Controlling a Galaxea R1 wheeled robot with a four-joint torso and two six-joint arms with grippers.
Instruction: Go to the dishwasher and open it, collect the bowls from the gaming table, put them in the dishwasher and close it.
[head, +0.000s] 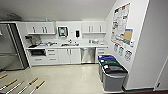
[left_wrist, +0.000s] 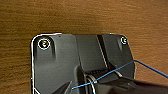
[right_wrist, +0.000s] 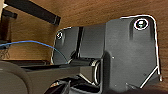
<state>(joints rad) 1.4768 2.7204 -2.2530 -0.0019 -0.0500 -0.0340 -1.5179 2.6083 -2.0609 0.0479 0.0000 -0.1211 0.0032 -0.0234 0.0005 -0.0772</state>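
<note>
The dishwasher (head: 88, 55) is a brushed-steel front under the white counter, between white cabinet doors, and its door is closed. It stands at the far side of the pale floor, straight ahead in the head view. At the lower left corner, several rods with wooden handles (head: 33, 81) of the gaming table poke into the picture. The bowls are out of view. Both wrist views look past the robot's own dark plate onto a brown wood-grain surface (left_wrist: 82, 17) (right_wrist: 100, 11).
A tall steel fridge (head: 8, 47) stands at the left. The counter carries a sink (head: 67, 45) and small items, with white wall cabinets (head: 41, 28) above. Grey bins (head: 113, 75) with blue and dark lids line the right wall, under posters (head: 121, 22).
</note>
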